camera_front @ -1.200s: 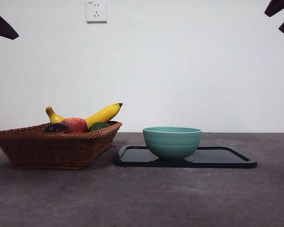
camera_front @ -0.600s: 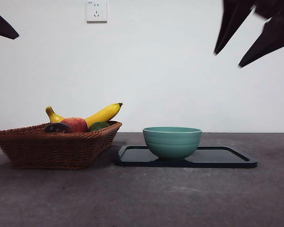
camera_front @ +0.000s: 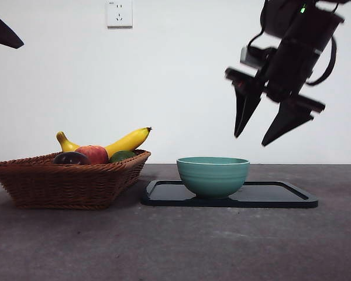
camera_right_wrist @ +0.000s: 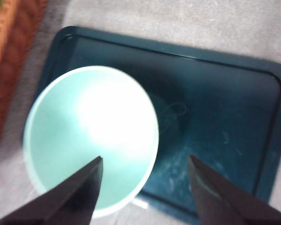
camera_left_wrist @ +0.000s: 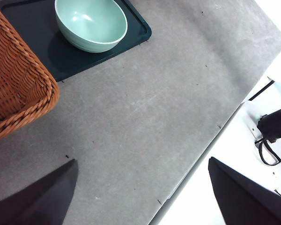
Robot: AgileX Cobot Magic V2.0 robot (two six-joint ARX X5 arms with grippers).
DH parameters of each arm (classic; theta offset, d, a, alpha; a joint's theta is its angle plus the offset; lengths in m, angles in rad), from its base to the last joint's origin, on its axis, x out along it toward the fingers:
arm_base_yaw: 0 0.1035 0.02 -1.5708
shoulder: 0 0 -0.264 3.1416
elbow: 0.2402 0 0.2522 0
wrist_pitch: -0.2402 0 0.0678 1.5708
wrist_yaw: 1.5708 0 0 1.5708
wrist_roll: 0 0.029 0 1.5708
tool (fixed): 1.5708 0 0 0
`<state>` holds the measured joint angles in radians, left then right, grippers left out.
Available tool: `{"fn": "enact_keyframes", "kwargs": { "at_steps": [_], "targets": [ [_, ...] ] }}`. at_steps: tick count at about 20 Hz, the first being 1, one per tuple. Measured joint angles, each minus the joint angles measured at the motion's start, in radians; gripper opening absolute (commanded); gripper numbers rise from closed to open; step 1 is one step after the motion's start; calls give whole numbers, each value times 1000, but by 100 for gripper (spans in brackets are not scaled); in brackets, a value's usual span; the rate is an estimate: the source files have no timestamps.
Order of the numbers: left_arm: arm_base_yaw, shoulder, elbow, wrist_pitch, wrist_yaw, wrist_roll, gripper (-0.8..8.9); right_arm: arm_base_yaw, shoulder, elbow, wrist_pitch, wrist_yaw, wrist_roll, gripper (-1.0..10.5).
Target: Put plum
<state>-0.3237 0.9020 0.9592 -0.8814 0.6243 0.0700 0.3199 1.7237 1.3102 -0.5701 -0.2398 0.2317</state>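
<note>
Hovering above bowl: right pincer, spread.

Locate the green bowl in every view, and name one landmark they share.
Front view: green bowl at centre, below the open right claw.
Left wrist view: green bowl near the wicker basket.
Right wrist view: green bowl, blurred, beyond the right claw.
Shared landmark: the dark tray under the bowl.
</note>
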Motion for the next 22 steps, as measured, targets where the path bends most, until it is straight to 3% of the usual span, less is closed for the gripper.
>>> {"fn": "enact_keyframes", "kwargs": {
  "at_steps": [7,15,22],
  "targets": [
    [0,0,0,1,0,0,436,12,114,0,67,5,0,282],
    [0,0,0,1,0,0,436,21,151,0,118,44,0,12],
    [0,0,0,-2,0,0,436,21,123,5,125,50,0,12]
  ]
}}
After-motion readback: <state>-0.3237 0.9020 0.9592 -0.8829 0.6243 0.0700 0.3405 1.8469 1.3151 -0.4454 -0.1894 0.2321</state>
